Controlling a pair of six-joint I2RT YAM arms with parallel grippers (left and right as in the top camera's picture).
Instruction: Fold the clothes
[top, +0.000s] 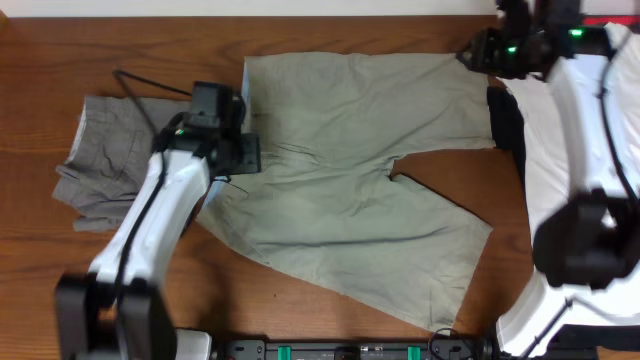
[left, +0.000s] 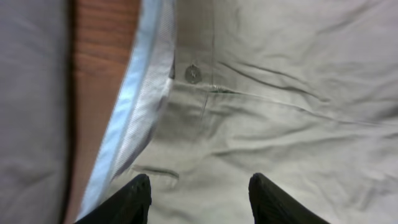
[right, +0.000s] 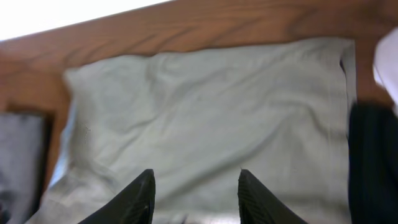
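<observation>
Khaki trousers (top: 350, 170) lie spread flat in the middle of a wooden bench (top: 60, 60). The waistband is at the left and the two legs run to the right, the nearer leg angling toward the front edge. A folded pair of grey trousers (top: 105, 165) sits at the left, just beside the waistband.

The left arm reaches over the waistband. Its pincer (left: 199, 202) is spread, with nothing between the fingers (left: 140, 199). It hangs above creased khaki cloth below the waistband button (left: 193, 74) and does not touch the cloth.

The right arm reaches to the far right end of the upper leg. Its pincer (right: 196, 199) is also spread and holds nothing, with the flat trouser leg stretching out beyond it.
</observation>
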